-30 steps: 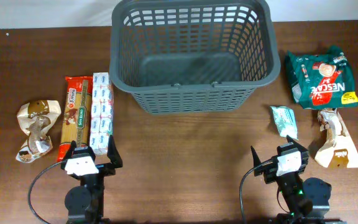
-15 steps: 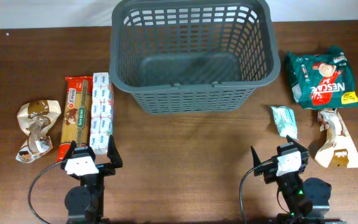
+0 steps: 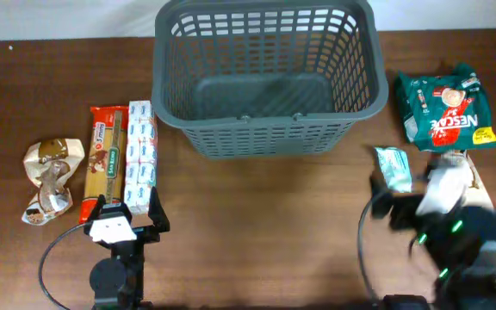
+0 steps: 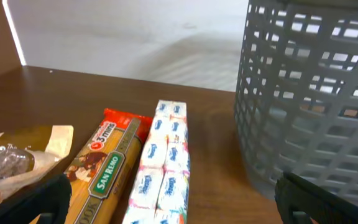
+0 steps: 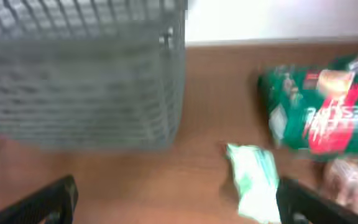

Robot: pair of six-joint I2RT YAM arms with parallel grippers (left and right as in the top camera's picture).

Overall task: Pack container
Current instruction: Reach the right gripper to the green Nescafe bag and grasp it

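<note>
Left gripper (image 3: 125, 212): fingers spread wide, at near edge of surface (image 3: 257, 224), left side.
Right gripper (image 5: 176, 198): fingers spread wide, near edge, right side; blurred overhead.
Basket (image 3: 265, 142): upright, far edge, centre.
Pasta packet (image 3: 102, 159), tissue packs (image 3: 140, 155): touching, beyond left gripper.
Coffee bag (image 3: 444, 108): right edge.

Blur is smearing the right gripper (image 3: 433, 189) overhead, partly covering the beige packet (image 3: 465, 165); the container (image 5: 82, 74) is smearing in the right wrist view.

Bright even light, left wrist view sharp, right wrist view motion-blurred, right arm (image 3: 455, 234) smeared overhead
</note>
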